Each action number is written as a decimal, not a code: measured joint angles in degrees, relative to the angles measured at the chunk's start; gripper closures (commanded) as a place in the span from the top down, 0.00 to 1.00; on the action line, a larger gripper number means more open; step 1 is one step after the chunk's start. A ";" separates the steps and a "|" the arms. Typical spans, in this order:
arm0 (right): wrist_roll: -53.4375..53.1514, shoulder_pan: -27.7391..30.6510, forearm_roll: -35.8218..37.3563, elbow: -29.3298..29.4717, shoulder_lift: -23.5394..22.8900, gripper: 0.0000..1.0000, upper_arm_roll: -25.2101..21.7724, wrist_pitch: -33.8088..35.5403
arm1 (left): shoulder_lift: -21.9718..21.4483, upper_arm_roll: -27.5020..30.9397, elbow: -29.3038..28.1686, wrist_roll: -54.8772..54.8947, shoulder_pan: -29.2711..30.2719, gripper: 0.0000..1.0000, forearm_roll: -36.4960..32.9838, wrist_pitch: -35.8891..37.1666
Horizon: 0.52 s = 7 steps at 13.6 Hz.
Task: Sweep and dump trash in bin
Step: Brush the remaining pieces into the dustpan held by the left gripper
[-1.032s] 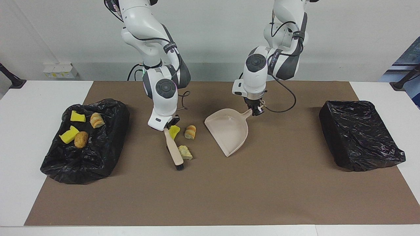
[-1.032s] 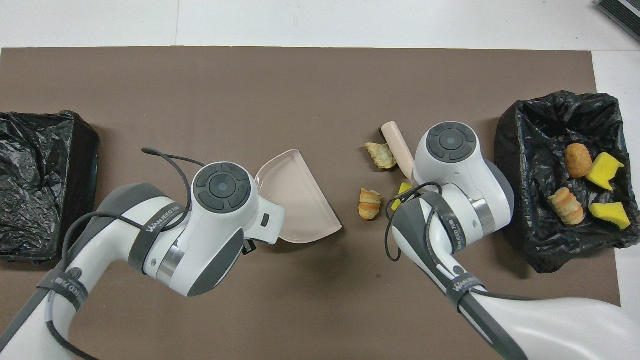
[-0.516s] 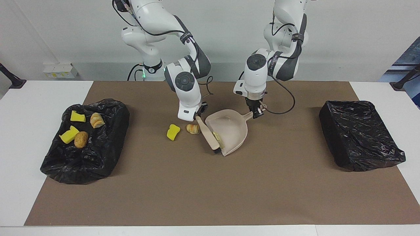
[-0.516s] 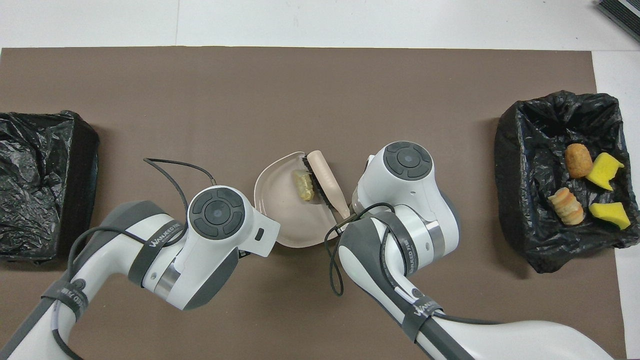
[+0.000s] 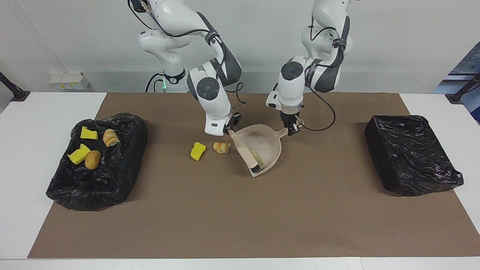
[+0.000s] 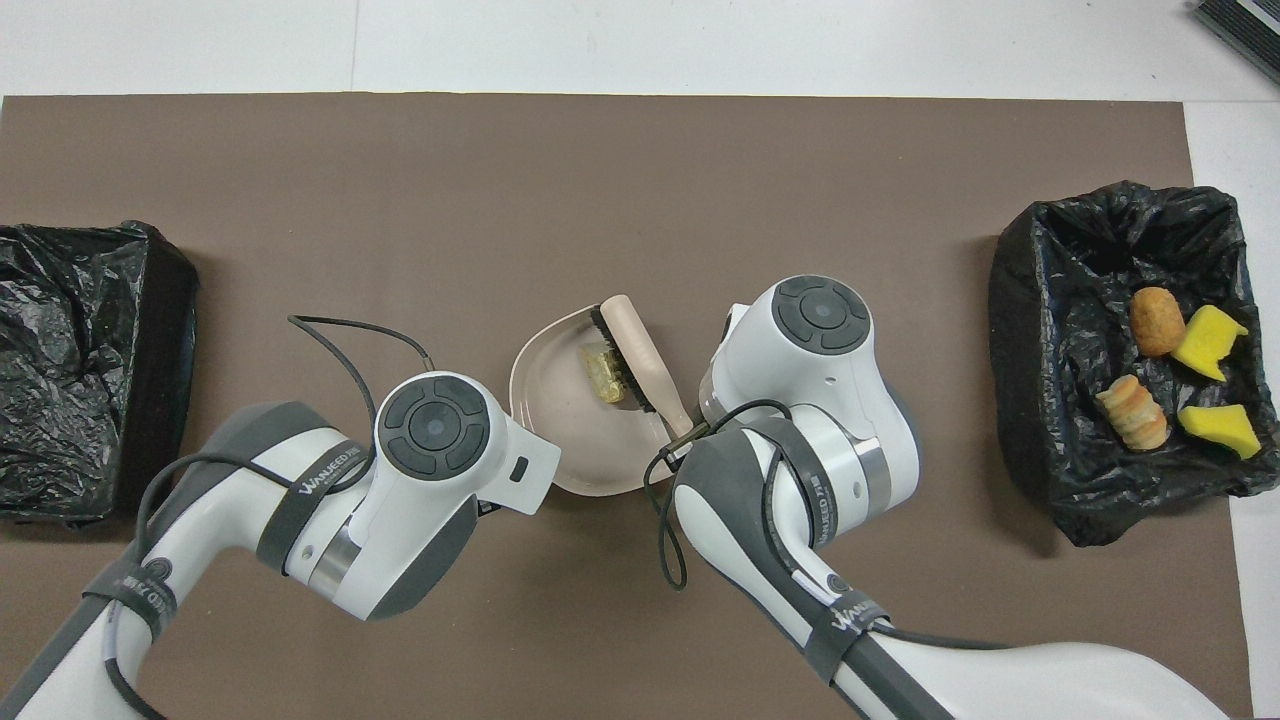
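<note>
My right gripper (image 5: 231, 128) is shut on the beige brush (image 5: 245, 153), whose bristles rest inside the beige dustpan (image 5: 268, 144). My left gripper (image 5: 293, 128) is shut on the dustpan's handle. One pale bread-like scrap (image 5: 257, 154) lies in the pan against the brush; it also shows in the overhead view (image 6: 602, 362). A yellow sponge piece (image 5: 197, 151) and a golden bread lump (image 5: 222, 147) lie on the mat beside the pan, toward the right arm's end. The right arm hides them in the overhead view. Several scraps (image 5: 92, 159) lie in the black-lined bin (image 5: 112, 180).
A second black-lined bin (image 5: 412, 157) stands at the left arm's end of the brown mat (image 5: 240, 217). In the overhead view the bin with scraps (image 6: 1050, 300) is at the right arm's end. Cables hang from both wrists.
My right gripper swept the brush toward the left arm's end and pushed the pale scrap into the dustpan. The sponge piece and the bread lump stayed on the mat.
</note>
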<state>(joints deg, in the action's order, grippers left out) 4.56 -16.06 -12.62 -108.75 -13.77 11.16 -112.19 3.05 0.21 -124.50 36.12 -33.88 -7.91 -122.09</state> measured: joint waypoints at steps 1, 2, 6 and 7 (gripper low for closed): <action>-0.86 1.24 0.67 0.01 0.64 0.00 -0.10 1.41 | -0.11 -0.05 -0.15 0.05 -0.49 0.00 -0.15 0.00; -1.23 2.68 1.82 0.01 1.26 0.00 -0.22 2.76 | -0.29 -0.16 -0.43 0.05 -1.07 0.00 -0.51 0.00; -8.02 6.05 10.80 0.06 3.44 0.00 -0.39 9.04 | -2.46 -0.39 -3.33 0.05 -4.11 0.00 -1.73 0.01; -10.75 5.98 13.00 0.07 3.84 0.00 -0.37 10.90 | -2.89 -0.42 -3.80 0.05 -4.42 0.00 -1.75 0.01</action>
<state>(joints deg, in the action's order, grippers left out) -6.19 -10.08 0.38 -108.68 -9.93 10.79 -101.29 0.16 -0.21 -128.29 36.17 -38.30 -9.66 -122.08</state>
